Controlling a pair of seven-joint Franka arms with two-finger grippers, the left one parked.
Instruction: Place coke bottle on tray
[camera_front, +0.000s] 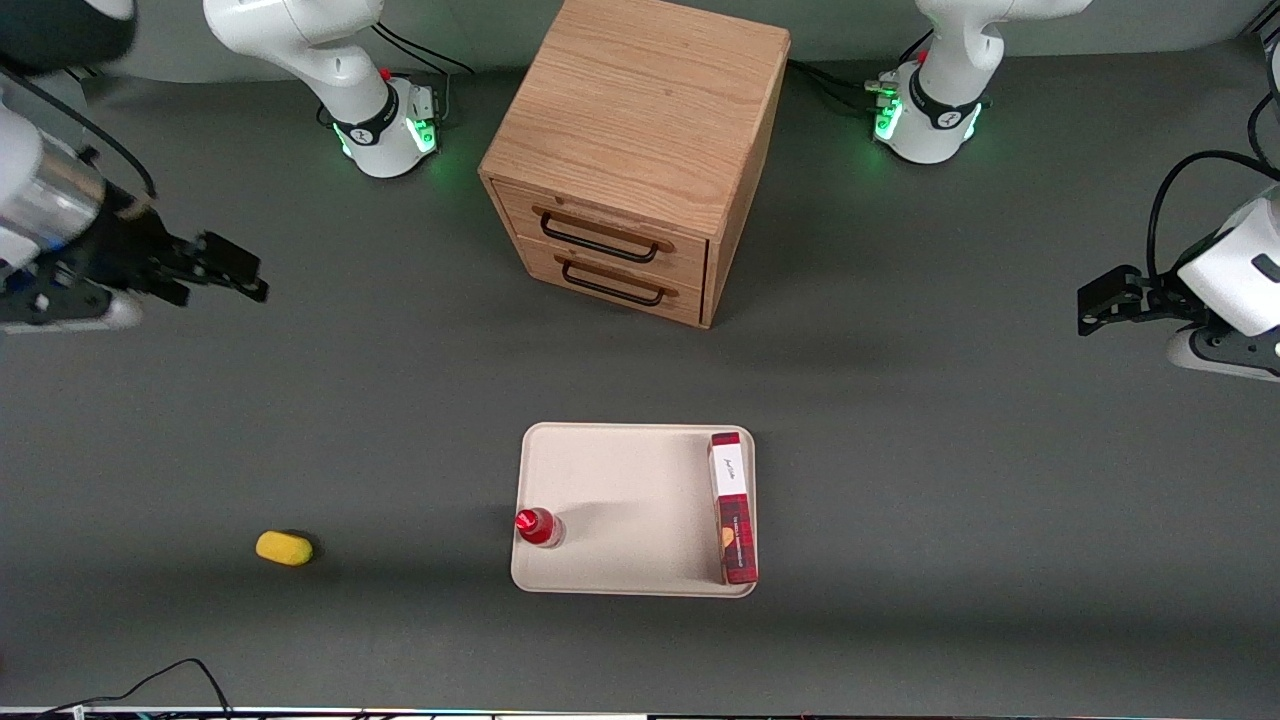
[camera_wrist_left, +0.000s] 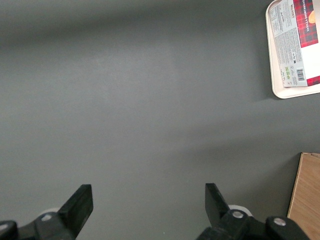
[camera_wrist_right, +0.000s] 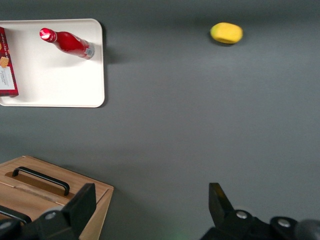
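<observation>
**Bottle on the tray, my pincer off at the upper left**

The bench (camera_front: 300, 420) is a plain dark grey sheet filling nearly the whole front view. A wooden drawer cabinet (camera_front: 640, 150) with two black handles sits at the upper centre of that frame, and a small yellow oval object (camera_front: 284, 548) lies alone at the lower left.

The tray (camera_front: 620, 480) lies at the lower centre of the front view, nearer the camera than the cabinet. The coke bottle (camera_front: 537, 526) stands upright on it, close to the rim at the tray's left edge in the frame (my wrist camera shows it (camera_wrist_right: 66, 43) inside the rim too, red cap and all). A long red plaid box (camera_front: 733, 507) lies along the tray's right edge.

My pincer (camera_front: 232, 270) is at the upper left of the front view, well apart from bottle and tray, with bare bench between us. Its fingers (camera_wrist_right: 80, 202) are spread wide and hold nothing.

My arm reaches in from the left edge of the frame, with the pincer pointing almost straight down at the bench.
</observation>
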